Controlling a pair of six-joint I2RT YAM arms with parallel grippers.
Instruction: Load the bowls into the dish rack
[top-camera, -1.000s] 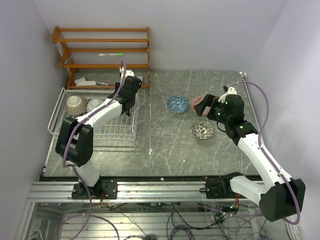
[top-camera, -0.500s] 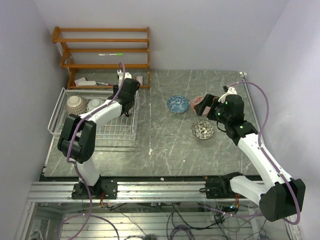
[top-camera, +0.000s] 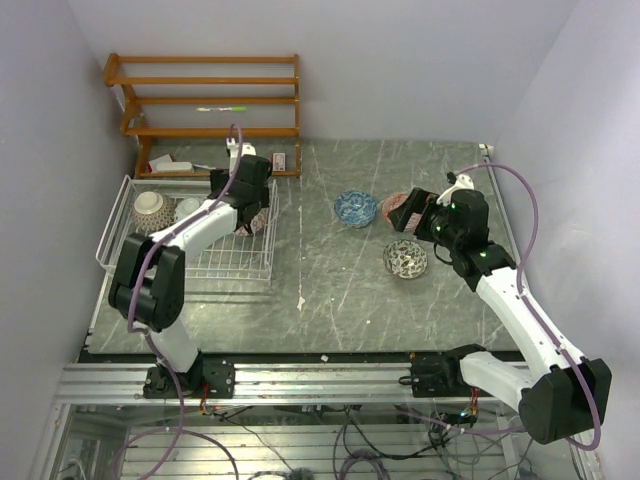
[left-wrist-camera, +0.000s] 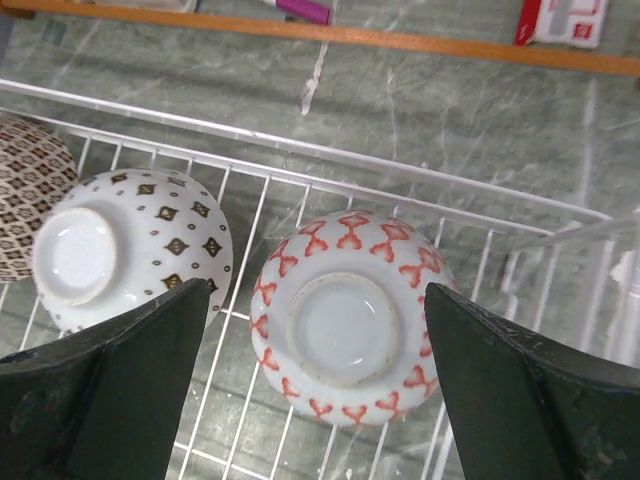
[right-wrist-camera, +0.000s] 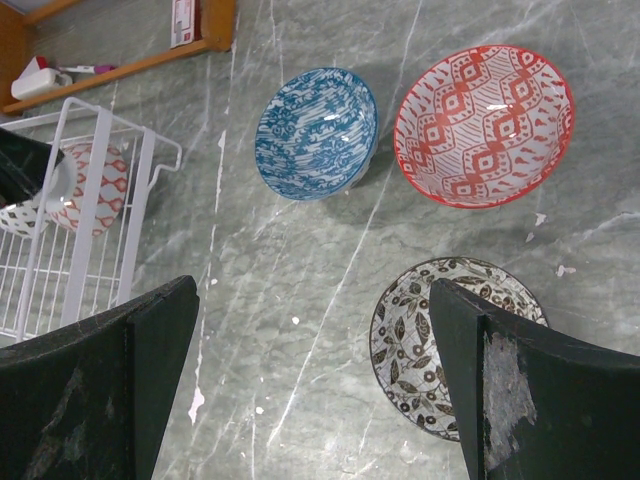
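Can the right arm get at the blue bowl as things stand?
Probably yes: the blue bowl sits upright on the table beside the red bowl, and the right gripper hangs open close by with nothing between.

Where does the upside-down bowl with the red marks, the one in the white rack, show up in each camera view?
Top external: the red-marked bowl sits left of centre, at the rack's far right corner, partly hidden by the left arm.
Left wrist: low centre, large, foot ring up.
Right wrist: far left edge, behind the wires.
Shared landmark: the dish rack, seen in all three.
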